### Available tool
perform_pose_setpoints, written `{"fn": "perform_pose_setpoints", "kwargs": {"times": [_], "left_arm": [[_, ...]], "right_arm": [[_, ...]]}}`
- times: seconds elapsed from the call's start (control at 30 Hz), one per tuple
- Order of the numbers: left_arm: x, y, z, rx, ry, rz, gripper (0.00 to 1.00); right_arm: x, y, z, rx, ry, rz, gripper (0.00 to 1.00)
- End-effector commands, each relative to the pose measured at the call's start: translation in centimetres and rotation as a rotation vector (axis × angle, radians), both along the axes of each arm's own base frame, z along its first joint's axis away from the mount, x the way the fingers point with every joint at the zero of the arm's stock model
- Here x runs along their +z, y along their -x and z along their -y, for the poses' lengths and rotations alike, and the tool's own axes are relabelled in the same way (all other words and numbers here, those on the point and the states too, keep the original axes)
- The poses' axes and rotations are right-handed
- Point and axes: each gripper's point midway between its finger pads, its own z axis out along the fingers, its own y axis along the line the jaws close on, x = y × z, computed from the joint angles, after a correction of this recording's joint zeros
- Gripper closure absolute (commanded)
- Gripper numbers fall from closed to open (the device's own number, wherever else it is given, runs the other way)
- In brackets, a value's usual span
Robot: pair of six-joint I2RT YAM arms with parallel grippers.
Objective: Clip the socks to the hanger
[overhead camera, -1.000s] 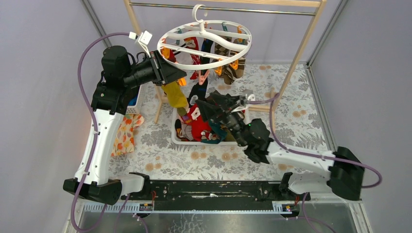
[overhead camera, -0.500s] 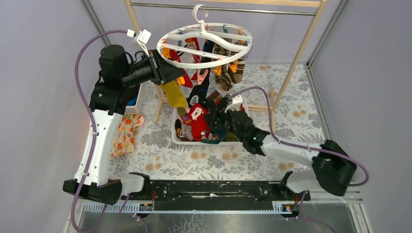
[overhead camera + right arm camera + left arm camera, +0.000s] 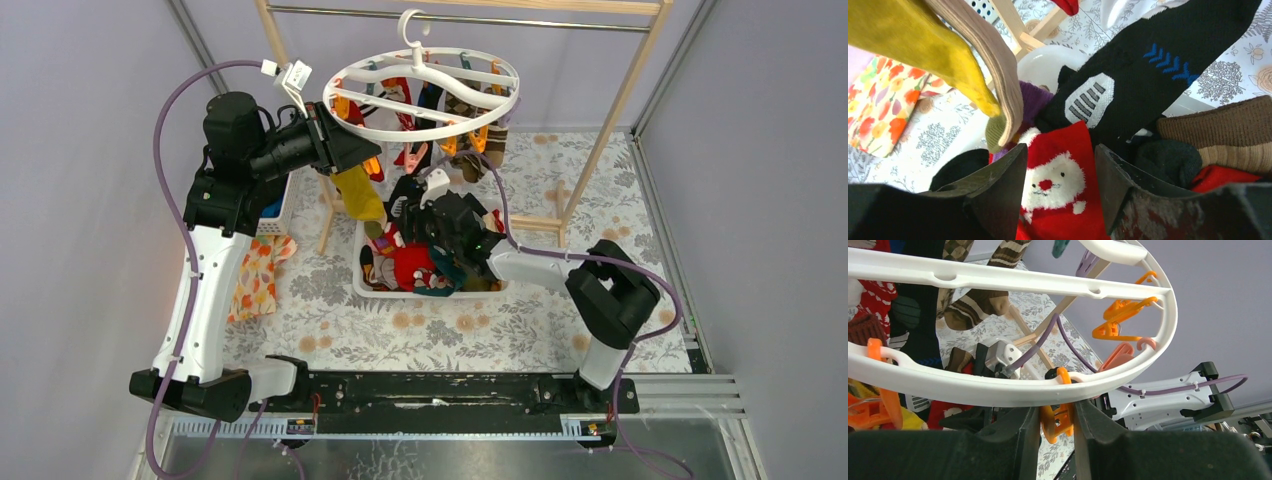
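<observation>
The white oval hanger (image 3: 430,70) hangs from the rail, with several socks clipped under it. My left gripper (image 3: 365,150) is at its near-left rim (image 3: 973,390), shut on an orange clip (image 3: 1057,420) that hangs just below the ring. A mustard sock (image 3: 360,195) hangs next to it. My right gripper (image 3: 410,225) is open, low over the white basket (image 3: 362,285) of loose socks. Its jaws stand either side of the red Santa-face sock (image 3: 1058,182), and I cannot tell whether they touch it. A black sock with blue chevrons (image 3: 1153,65) hangs down beside it, and a brown sock (image 3: 1218,130) lies nearby.
The wooden-framed rail (image 3: 620,90) stands behind the basket, its foot bar on the floral tablecloth. An orange-flowered cloth (image 3: 255,280) lies at the left, below a small white bin (image 3: 275,215). The mustard sock (image 3: 923,45) dangles close over my right gripper.
My right arm has swung left, and its gripper has moved down to the Santa sock. My left gripper has barely moved and stays on the orange clip.
</observation>
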Motion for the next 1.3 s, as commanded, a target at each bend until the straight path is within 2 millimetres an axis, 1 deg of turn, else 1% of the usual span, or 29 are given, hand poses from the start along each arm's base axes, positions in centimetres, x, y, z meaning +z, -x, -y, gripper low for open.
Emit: {"fn": "perform_pose_setpoints", "kwargs": {"times": [0.0,0.1,0.13,0.17,0.23,0.3,0.37,0.4,0.5,0.57,0.63,0.8,0.93,1.03,1.1,1.17,1.27], "left_arm": [[1.0,0.1,-0.1,0.0,-0.015,0.065,1.0],[1.0,0.2,0.0,-0.004,-0.011,0.062,1.0],[1.1,0.2,0.0,-0.005,-0.009,0.063,1.0],[1.1,0.2,0.0,-0.006,-0.008,0.061,1.0],[1.0,0.1,0.0,-0.003,-0.007,0.061,1.0],[0.9,0.0,0.0,0.003,-0.009,0.061,1.0],[0.8,0.0,-0.1,0.005,-0.012,0.059,1.0],[0.8,-0.1,-0.1,0.005,-0.012,0.059,1.0],[0.8,-0.1,-0.1,0.008,-0.013,0.062,1.0],[0.8,-0.1,-0.1,0.009,-0.012,0.063,1.0],[0.8,-0.1,-0.1,0.011,-0.013,0.063,1.0],[0.7,0.0,-0.2,0.014,-0.017,0.07,1.0],[0.8,0.1,-0.2,0.013,-0.018,0.075,1.0],[0.9,0.2,-0.2,0.014,-0.018,0.079,1.0],[1.0,0.3,-0.3,0.013,-0.017,0.081,1.0],[1.1,0.4,-0.3,0.013,-0.015,0.083,1.0],[1.2,0.5,-0.3,0.013,-0.014,0.085,1.0]], "right_arm": [[0.6,-0.4,-0.1,0.041,0.027,0.036,0.42],[-0.7,-0.6,0.7,0.016,0.088,0.026,0.37],[-1.1,-0.6,0.9,0.015,0.105,0.023,0.37],[-1.4,-0.6,0.9,0.021,0.116,0.022,0.39],[-1.6,-0.5,0.7,0.04,0.123,0.022,0.62],[-0.6,-0.2,0.4,0.058,0.099,0.038,0.82],[1.2,0.1,0.4,0.068,0.059,0.069,0.96],[2.1,0.4,0.6,0.069,0.042,0.083,1.0],[4.9,1.5,1.3,0.076,-0.023,0.119,1.0],[6.7,2.7,1.8,0.096,-0.086,0.135,1.0],[7.9,4.1,2.4,0.114,-0.146,0.14,1.0],[10.3,8.7,3.5,0.221,-0.339,0.132,1.0],[13.5,12.2,4.6,0.307,-0.51,0.149,1.0],[15.4,14.1,5.6,0.347,-0.594,0.15,1.0],[16.2,14.7,6.2,0.349,-0.619,0.154,1.0],[16.2,15.0,6.8,0.334,-0.624,0.15,1.0],[15.1,14.4,7.7,0.267,-0.612,0.129,1.0]]}}
